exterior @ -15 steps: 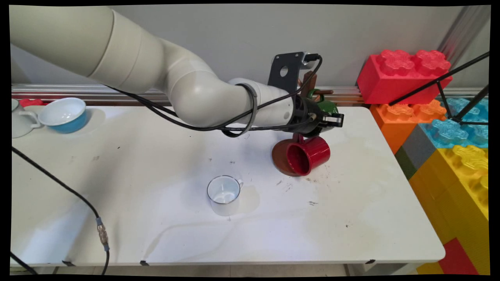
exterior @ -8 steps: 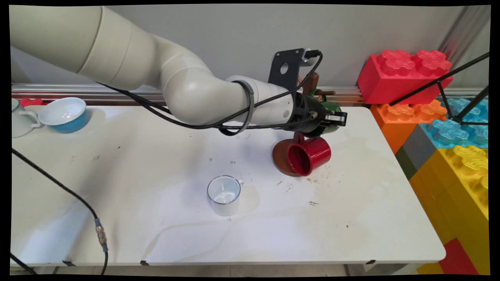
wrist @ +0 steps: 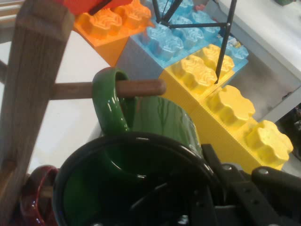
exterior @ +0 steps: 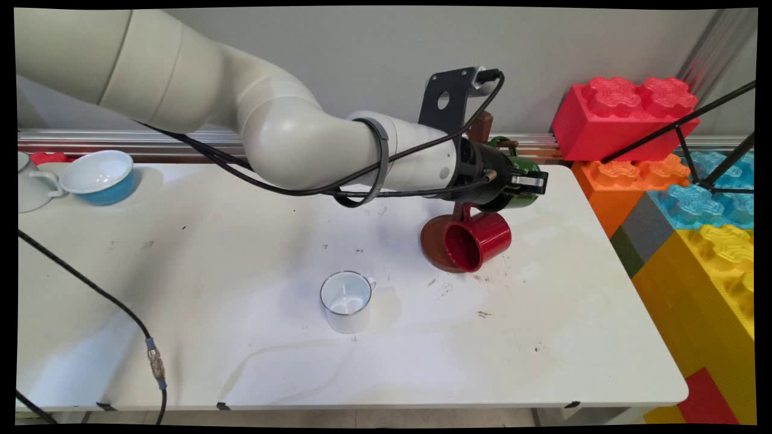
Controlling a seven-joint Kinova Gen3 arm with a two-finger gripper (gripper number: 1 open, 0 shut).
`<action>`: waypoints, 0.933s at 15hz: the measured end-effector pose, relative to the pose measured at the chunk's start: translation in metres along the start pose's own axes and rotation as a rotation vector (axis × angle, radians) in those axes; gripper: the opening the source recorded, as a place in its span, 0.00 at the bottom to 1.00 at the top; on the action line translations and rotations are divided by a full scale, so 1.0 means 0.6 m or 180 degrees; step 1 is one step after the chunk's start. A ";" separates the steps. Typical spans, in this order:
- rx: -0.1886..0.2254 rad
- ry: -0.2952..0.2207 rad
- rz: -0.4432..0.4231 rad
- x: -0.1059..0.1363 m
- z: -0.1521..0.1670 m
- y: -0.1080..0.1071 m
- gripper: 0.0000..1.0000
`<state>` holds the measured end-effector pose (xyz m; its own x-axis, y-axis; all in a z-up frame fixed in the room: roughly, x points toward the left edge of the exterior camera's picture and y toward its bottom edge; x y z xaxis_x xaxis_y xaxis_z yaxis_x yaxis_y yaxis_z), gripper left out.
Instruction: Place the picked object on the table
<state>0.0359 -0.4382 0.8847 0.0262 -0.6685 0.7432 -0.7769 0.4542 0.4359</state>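
Observation:
My gripper (exterior: 532, 181) is shut on a green mug (wrist: 160, 117) at the table's far right, gripping it by the rim. The mug's handle (wrist: 110, 101) is looped over a wooden peg (wrist: 141, 88) of a mug tree, whose post (wrist: 33, 70) stands to the left in the hand view. Only patches of the green mug (exterior: 523, 164) show behind the gripper in the main view. A red mug (exterior: 477, 238) hangs from a lower peg, mouth facing the camera, above the tree's round brown base (exterior: 430, 244).
A white mug (exterior: 345, 300) stands mid-table. A blue bowl (exterior: 99, 175) and a white cup (exterior: 30, 184) sit at the far left. Large toy bricks (exterior: 693, 199) and a black tripod (exterior: 693, 129) crowd the right side. A black cable (exterior: 90, 283) crosses the left.
The gripper has carried the green mug a little to the right along the peg. The red mug and the white mug have stayed put.

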 end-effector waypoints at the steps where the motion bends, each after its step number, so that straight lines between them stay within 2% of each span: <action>1: -0.0009 0.0001 0.0004 0.001 -0.001 0.001 0.00; 14: -0.0251 0.0001 0.0200 0.014 -0.019 0.025 0.00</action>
<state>0.0313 -0.4303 0.9031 -0.0210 -0.6371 0.7705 -0.7251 0.5402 0.4270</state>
